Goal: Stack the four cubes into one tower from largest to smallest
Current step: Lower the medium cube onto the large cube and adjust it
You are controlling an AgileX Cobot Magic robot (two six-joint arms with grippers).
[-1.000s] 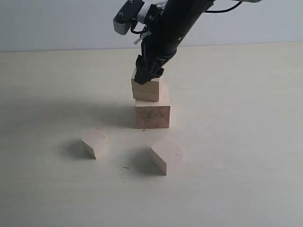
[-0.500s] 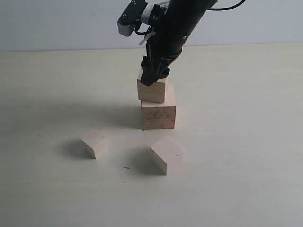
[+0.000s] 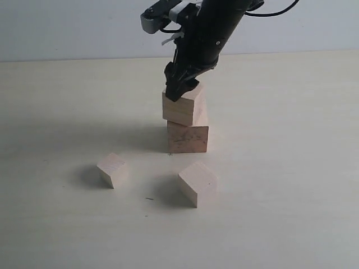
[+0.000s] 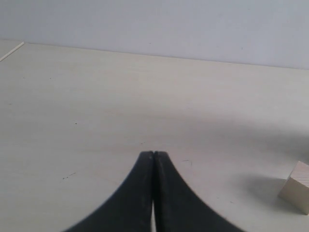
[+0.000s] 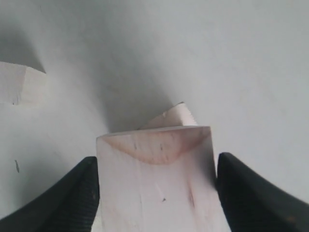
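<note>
The largest cube [image 3: 188, 140] stands on the table with dark smudges on its front face. On top of it sits the second-largest cube [image 3: 182, 109], tilted and hanging a little over the left side. My right gripper [image 3: 180, 88] is shut on this cube from above. In the right wrist view the black fingers [image 5: 77, 193] press both sides of the held cube [image 5: 157, 183], and a corner of the largest cube [image 5: 171, 117] peeks out beneath. A smaller cube [image 3: 198, 183] and the smallest cube [image 3: 113, 170] lie loose in front. My left gripper [image 4: 153, 154] is shut and holds nothing.
The left wrist view shows pale tabletop and one cube [image 4: 297, 193] at the frame edge. A pale wall [image 3: 67, 28] rises behind the table. The right arm [image 3: 219, 22] reaches down from the upper middle. Another cube [image 5: 14, 84] shows in the right wrist view.
The right gripper and its cube shifted slightly right, and the largest cube slid right with them. The held cube now sits more tilted than before.
</note>
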